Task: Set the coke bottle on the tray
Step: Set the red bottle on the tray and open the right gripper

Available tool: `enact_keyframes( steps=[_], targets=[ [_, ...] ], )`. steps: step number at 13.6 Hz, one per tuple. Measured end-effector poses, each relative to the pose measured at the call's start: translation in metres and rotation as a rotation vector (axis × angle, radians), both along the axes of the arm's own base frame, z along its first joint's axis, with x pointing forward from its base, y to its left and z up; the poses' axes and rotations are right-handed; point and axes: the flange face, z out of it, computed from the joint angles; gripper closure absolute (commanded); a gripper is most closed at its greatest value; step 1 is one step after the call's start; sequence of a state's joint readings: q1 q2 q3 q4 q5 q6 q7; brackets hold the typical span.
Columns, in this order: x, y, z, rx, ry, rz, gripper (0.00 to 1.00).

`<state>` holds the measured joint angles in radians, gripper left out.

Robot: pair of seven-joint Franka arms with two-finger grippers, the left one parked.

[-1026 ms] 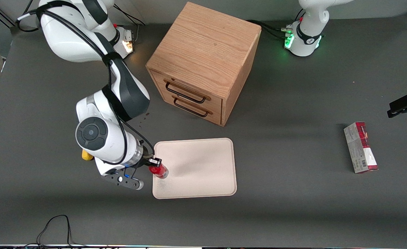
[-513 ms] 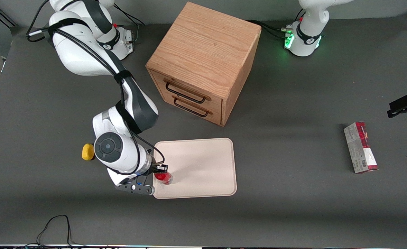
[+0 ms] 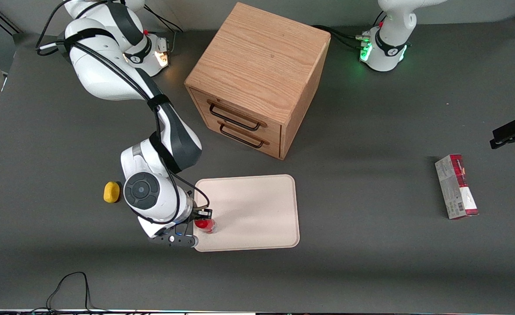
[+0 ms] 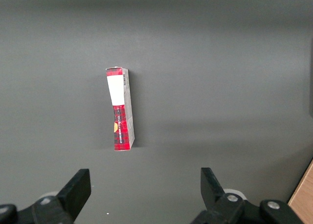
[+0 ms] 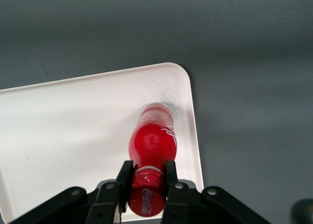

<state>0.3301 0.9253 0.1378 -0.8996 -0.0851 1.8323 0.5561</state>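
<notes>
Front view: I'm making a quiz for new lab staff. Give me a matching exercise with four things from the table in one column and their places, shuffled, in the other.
Things
1. coke bottle
2. yellow lump
3. red-and-grey box
4. wooden cabinet

Places
A. farther from the front camera than the tray
B. held at the cap by the gripper, over the tray
C. on the table beside the working arm's wrist
D. toward the parked arm's end of the table

Pairs: 1-B, 2-C, 3-D, 4-A
</notes>
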Motion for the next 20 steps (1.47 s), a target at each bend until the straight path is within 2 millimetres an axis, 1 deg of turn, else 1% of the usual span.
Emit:
enact_keyframes(
  steps=[5, 6, 7, 8, 13, 20],
  targets=[
    [0.0019, -0.0014, -0.0047, -0.006, -0.008, 0.004, 1.00],
    [0.0020, -0.0014, -0.0045, -0.006, -0.009, 0.004, 0.74],
    [0.0021, -0.0013, -0.0045, -0.006, -0.009, 0.004, 0.08],
    [0.0023, -0.0013, -0.0043, -0.005, -0.011, 0.004, 0.00],
    [0.0056, -0.0001, 0.0005, 0.008, -0.041, 0.004, 0.00],
    [0.0061, -0.0002, 0.0018, 0.009, -0.045, 0.004, 0.00]
  ],
)
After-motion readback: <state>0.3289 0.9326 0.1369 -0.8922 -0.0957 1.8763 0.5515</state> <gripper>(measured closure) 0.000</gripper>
